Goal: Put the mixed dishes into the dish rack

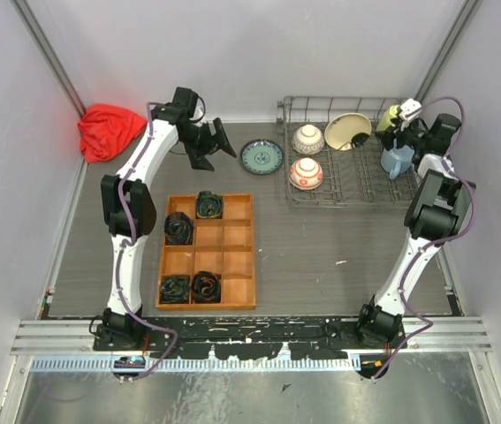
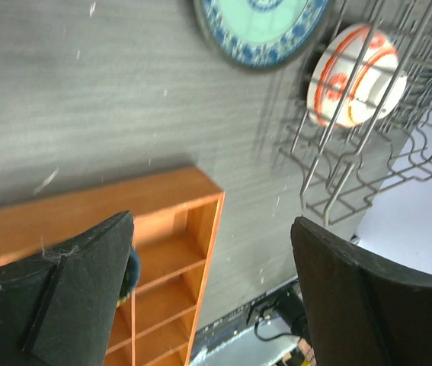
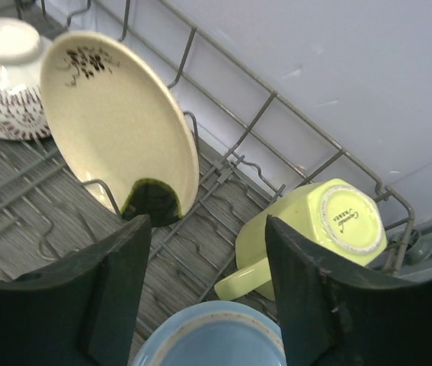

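While five of the six dishes already sit inside the dish rack (image 1: 283, 150), the small teal patterned plate (image 1: 261, 156) lies flat on the table (image 1: 321, 247) just beside the rack's left wall. At the rack's left end are the two white patterned bowls. The rear bowl (image 1: 307, 139) is upside down with its foot ring up, and the front bowl (image 1: 306, 173) sits among the tines near the rack's front edge. In the middle of the rack's back row, the cream plate (image 3: 116, 122) stands tilted on its edge between tines, with a dark mark near its top and a dark patch at its bottom. The pale yellow mug (image 3: 315, 236) lies tipped in the rack's back right corner, base showing and handle low. Just in front of it, at the rack's right end, the light blue cup (image 3: 216, 339) sits upside down.

The right gripper (image 3: 204, 229) hangs directly over that cup with its jaws apart. The cup's base shows in the gap below them, and no clasp on it is visible. The left gripper (image 2: 212, 225) hovers left of the rack near the teal plate, jaws spread wide with nothing between them.

Farther left of the rack and nearer the arm bases, a wooden compartment tray (image 1: 232, 256) holds dark coiled items (image 1: 208, 205). A red cloth (image 1: 109, 130) lies bunched well left of the rack, at the table's far left corner.
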Tool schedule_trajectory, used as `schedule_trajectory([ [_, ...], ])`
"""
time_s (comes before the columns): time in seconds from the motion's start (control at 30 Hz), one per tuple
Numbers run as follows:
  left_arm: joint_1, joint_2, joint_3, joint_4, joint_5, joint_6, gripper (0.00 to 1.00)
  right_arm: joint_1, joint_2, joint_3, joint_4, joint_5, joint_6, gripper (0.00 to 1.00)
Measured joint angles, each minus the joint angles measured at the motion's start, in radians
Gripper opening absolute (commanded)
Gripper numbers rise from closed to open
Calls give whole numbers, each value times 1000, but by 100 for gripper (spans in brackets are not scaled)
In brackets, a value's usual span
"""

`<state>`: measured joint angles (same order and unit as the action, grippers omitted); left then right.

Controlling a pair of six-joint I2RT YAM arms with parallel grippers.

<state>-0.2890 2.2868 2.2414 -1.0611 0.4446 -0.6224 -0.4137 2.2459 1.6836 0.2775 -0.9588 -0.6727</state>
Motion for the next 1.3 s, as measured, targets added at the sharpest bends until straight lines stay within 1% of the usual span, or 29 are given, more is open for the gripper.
schedule_trajectory([
  [0.03, 0, 17, 21, 17, -2, -5, 88, -1, -17, -19, 30, 1, 40, 72],
  [0.07, 0, 36, 42, 34, -4, -10, 88, -1, -37, -42, 64, 2, 93, 76],
  [0.1, 0, 57, 63, 50, -7, -14, 88, -1, -60, -61, 95, 4, 144, 82],
  [0.17, 0, 101, 104, 84, -14, -23, 84, -1, -100, -89, 148, 6, 236, 84],
  [0.27, 0, 162, 133, 132, -25, -45, 83, -1, -162, -107, 217, 18, 397, 88],
  [0.3, 0, 177, 134, 153, -27, -55, 83, -1, -177, -106, 236, 25, 455, 97],
  [0.33, 0, 183, 134, 175, -29, -69, 83, 0, -193, -99, 242, 33, 521, 100],
  [0.5, -6, 225, 117, 295, -34, -132, 83, 1, -203, 45, 168, 80, 861, 100],
  [0.63, -16, 238, 119, 361, -37, -162, 84, 1, -211, 65, 182, 90, 1137, 100],
  [0.67, -19, 242, 120, 372, -37, -166, 83, 1, -211, 51, 209, 90, 1203, 100],
  [0.83, -31, 261, 121, 390, -50, -174, 82, 1, -222, -127, 496, 117, 1636, 100],
  [0.93, -39, 275, 121, 389, -74, -175, 82, 2, -220, -169, 637, 133, 1844, 100],
  [1.0, -43, 283, 121, 388, -90, -175, 81, 2, -219, -170, 717, 141, 1943, 100],
  [1.1, -48, 296, 121, 389, -111, -183, 79, 7, -220, -169, 810, 154, 2040, 100],
  [1.2, -52, 312, 121, 396, -126, -202, 78, 13, -222, -169, 835, 175, 2096, 100],
  [1.3, -55, 325, 129, 417, -129, -228, 78, 19, -228, -169, 824, 193, 2131, 100],
])
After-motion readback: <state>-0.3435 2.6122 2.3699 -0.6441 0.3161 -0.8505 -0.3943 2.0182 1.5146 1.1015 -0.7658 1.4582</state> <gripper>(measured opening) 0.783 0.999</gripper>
